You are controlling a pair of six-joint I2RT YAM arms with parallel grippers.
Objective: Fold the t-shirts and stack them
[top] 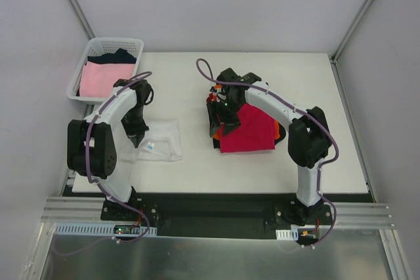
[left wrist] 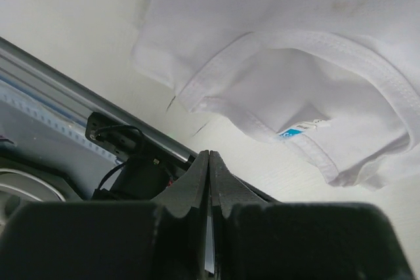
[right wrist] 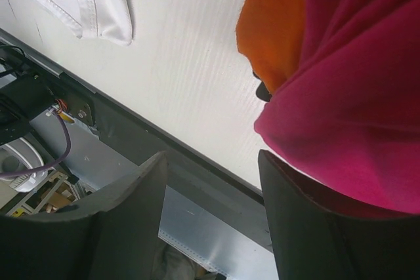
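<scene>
Left hand (left wrist: 209,159) closed, empty, beside white t-shirt (top: 164,141) near front edge of tabletop (top: 262,175), right hand (right wrist: 211,157) open against magenta-red t-shirt (top: 249,132)

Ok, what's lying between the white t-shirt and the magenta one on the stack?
Nothing: bare table separates the white t-shirt from the magenta t-shirt, clearest in the top view; the right wrist view agrees.

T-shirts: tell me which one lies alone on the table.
The white t-shirt, flat by itself on the left. The magenta-red one tops a pile over an orange one, and the pale pink one sits in the basket.
</scene>
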